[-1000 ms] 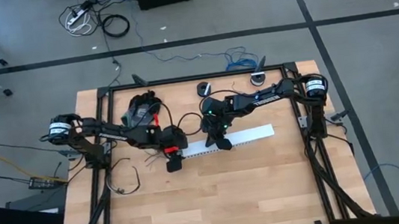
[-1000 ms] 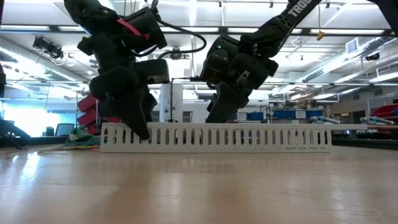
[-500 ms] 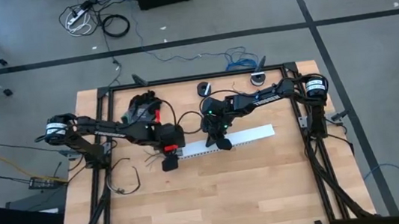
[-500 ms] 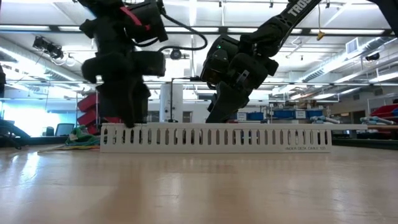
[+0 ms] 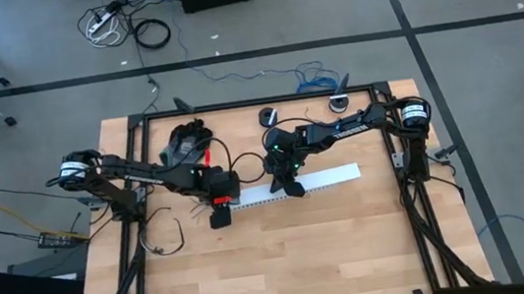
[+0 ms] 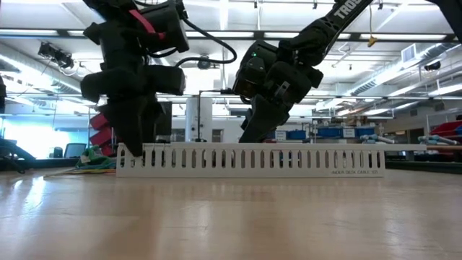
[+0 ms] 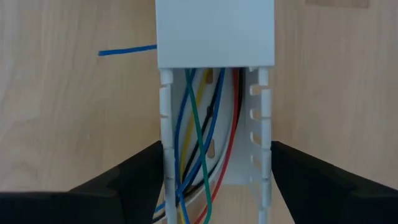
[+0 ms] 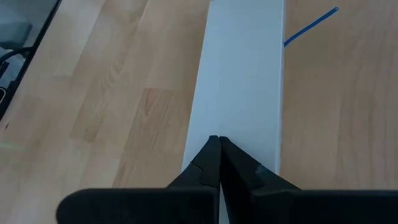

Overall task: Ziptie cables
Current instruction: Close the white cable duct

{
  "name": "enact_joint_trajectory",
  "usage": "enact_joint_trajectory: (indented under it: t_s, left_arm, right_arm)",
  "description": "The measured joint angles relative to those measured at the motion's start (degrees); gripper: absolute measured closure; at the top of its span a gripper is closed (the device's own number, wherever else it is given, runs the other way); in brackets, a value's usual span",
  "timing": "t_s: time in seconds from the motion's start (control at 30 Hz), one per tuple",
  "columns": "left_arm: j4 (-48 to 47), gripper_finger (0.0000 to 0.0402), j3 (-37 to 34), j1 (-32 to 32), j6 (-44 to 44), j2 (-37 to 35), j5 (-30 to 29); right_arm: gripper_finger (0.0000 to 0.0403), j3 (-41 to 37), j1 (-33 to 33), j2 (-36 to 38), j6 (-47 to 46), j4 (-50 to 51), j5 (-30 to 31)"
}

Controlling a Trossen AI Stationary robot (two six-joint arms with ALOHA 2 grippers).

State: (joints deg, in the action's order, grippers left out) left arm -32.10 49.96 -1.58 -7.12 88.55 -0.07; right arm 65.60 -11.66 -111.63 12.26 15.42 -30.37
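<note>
A white slotted duct (image 5: 296,187) lies flat across the middle of the table, with a white cover (image 8: 239,81) over most of its length. At its uncovered left end (image 7: 214,143), several thin coloured wires (image 7: 196,155) (blue, yellow, green, red, black) lie inside. My left gripper (image 7: 216,149) is open and straddles that end from above (image 5: 218,214) (image 6: 133,141). My right gripper (image 8: 216,140) is shut, with its tips on the cover near the duct's middle (image 5: 294,189) (image 6: 249,133). A thin dark wire loop (image 5: 166,239) lies on the table's left part. My left gripper has one finger (image 7: 140,171) outside each side wall of the duct's open left end (image 7: 163,143), coming from above; I cannot tell whether they touch the walls. My right gripper presses its shut fingertips (image 8: 211,155) down on the duct's white cover (image 8: 230,124), slanting from above and from the far right. The duct lies flat on the table.
A black bundle with a red part (image 5: 187,141) lies at the far left of the table. Two small round dark objects (image 5: 268,117) (image 5: 338,103) sit by the far edge. A blue strip (image 8: 311,26) lies beside the duct. Bare wood (image 5: 304,251) fills the near half.
My left gripper has moved toward the table's left along the duct to its left end, and has turned from a tilt to pointing more straight down. My right gripper and the duct have kept still.
</note>
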Motion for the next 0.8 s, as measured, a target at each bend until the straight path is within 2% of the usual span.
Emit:
enact_joint_trajectory:
  t_s: [0.27,0.6,0.8]
  left_arm:
    - [2.3,0.0129,-1.6,-0.5,-0.4,0.2,-0.7]
    - [2.4,0.0161,-1.6,-0.4,-0.4,0.3,-1.0]
    - [3.2,0.0164,-1.7,-0.5,-0.4,0.3,-1.4]
  right_arm:
    - [0.0403,0.0,0.0,0.0,0.0,-0.1,0.0]
    - [0.0403,0.0,0.0,0.0,0.0,-0.8,-0.3]
    - [0.0403,0.0,0.0,0.0,0.0,-1.0,-0.3]
